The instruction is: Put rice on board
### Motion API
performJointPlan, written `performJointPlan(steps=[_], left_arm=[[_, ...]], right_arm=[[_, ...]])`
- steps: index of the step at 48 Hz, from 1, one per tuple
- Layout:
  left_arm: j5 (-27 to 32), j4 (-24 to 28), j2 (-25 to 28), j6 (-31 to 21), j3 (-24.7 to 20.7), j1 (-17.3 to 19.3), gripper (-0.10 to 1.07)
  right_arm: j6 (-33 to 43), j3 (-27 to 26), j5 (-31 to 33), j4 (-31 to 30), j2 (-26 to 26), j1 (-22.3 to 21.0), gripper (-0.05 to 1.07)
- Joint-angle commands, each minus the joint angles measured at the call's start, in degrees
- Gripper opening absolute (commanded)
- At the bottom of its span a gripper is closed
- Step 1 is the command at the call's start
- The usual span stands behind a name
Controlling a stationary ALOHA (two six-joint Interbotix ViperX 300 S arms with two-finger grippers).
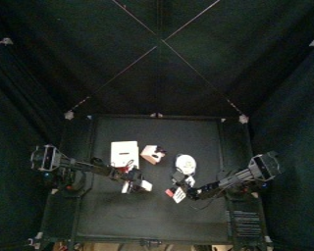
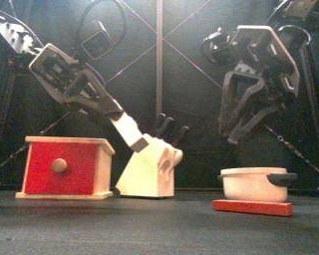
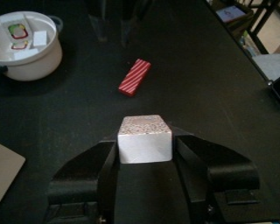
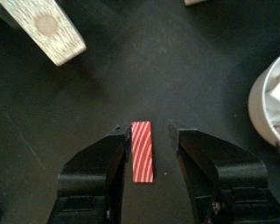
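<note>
While the left end effector pinches the rice above the counter, we see the board to the left of it. The right end effector hangs spread above a red striped strip.

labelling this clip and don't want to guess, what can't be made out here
- Left wrist view: what lies inside the white pot is too small to identify.
- Right wrist view: the white pot is cut off by the picture's edge.
- Front view: anything behind the knife block is hidden.
</note>
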Motion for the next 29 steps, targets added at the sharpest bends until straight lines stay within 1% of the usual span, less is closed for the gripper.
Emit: performJointPlan(steps=[1,6,11,20,29], left_arm=[[-0.62,0.09,1.05,0.00,-1.05,-0.44,0.57],[-0.62,0.09,2.55,0.00,-1.58,-0.79,0.57],[-0.62,0.35,3.25,0.00,-1.58,-1.32,0.57],[-0.62,1.58,3.69,0.00,-1.41,-1.76,0.58],[-0.62,1.41,5.89,-0.18,-0.70,-2.37,0.58]], right_arm=[[0.26,-1.14,0.88,-3.96,-4.66,-0.35,0.76],[0.79,-0.70,1.23,-7.47,-7.29,-0.44,0.76],[0.88,-0.18,1.49,-9.93,-8.17,-0.62,0.76],[0.88,0.70,1.49,-9.23,-7.91,-0.62,0.76],[0.97,1.93,1.49,-8.79,-8.00,-0.62,0.76]])
